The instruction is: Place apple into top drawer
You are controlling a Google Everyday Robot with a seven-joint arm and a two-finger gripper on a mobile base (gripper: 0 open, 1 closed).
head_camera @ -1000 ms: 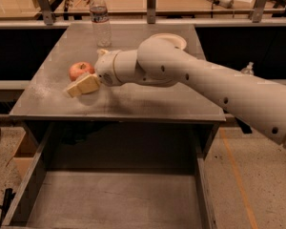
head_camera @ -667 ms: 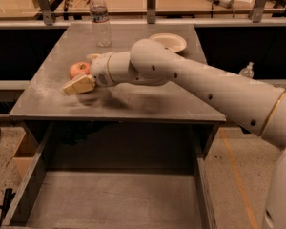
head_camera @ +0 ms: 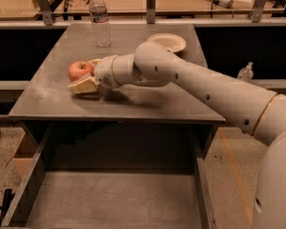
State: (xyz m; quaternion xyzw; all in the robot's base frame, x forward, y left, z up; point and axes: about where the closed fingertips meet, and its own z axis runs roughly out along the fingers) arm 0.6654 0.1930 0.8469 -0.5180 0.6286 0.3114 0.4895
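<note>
The red-orange apple (head_camera: 79, 70) sits on the left part of the grey tabletop (head_camera: 148, 101). My gripper (head_camera: 82, 75) has reached it from the right and is closing, with one tan finger (head_camera: 83, 86) on the near side of the apple and the other finger (head_camera: 93, 61) on its far side. The apple rests on the table between them. The top drawer (head_camera: 114, 199) is pulled out below the table's front edge; its flat scuffed bottom holds nothing.
A clear water bottle (head_camera: 99, 20) stands at the table's back left. A white bowl (head_camera: 168, 42) sits at the back right. My arm crosses the table from the right. A second bottle (head_camera: 245, 72) stands off the table's right side.
My gripper has moved down and begun closing around the apple. The apple has stayed in place.
</note>
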